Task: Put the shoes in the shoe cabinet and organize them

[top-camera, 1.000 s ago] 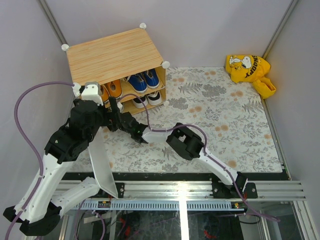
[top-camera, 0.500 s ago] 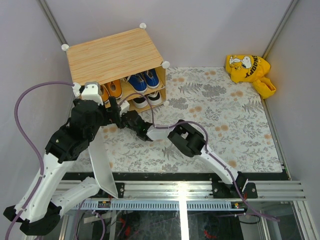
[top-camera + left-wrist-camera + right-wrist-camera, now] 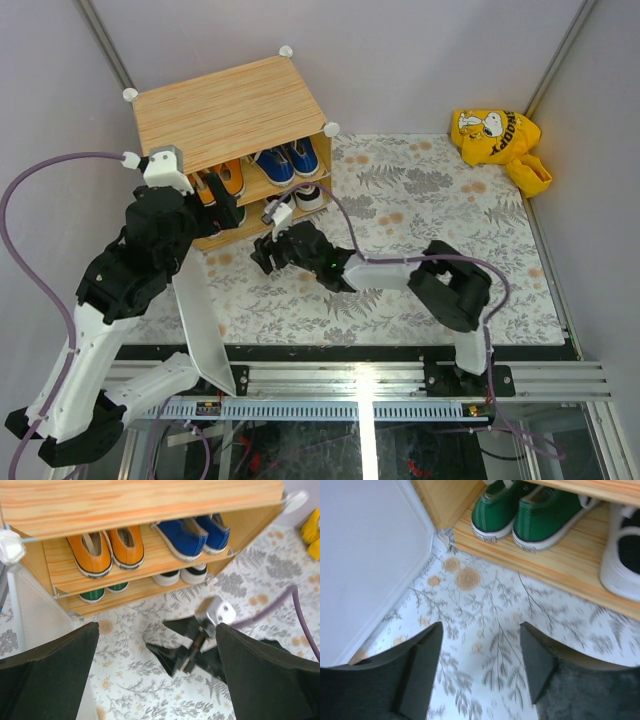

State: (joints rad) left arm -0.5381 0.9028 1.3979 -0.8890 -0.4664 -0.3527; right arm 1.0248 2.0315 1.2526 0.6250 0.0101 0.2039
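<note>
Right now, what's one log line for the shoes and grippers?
upper shelf: orange shoes, blue shoes | lower shelf: green shoes, white shoes | right gripper: open, empty, before lower shelf | left gripper: open, empty

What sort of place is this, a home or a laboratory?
Probably a robot test cell, dressed like a home: plain grey walls, a metal rail frame, and a shoe cabinet on a floral cloth.
</note>
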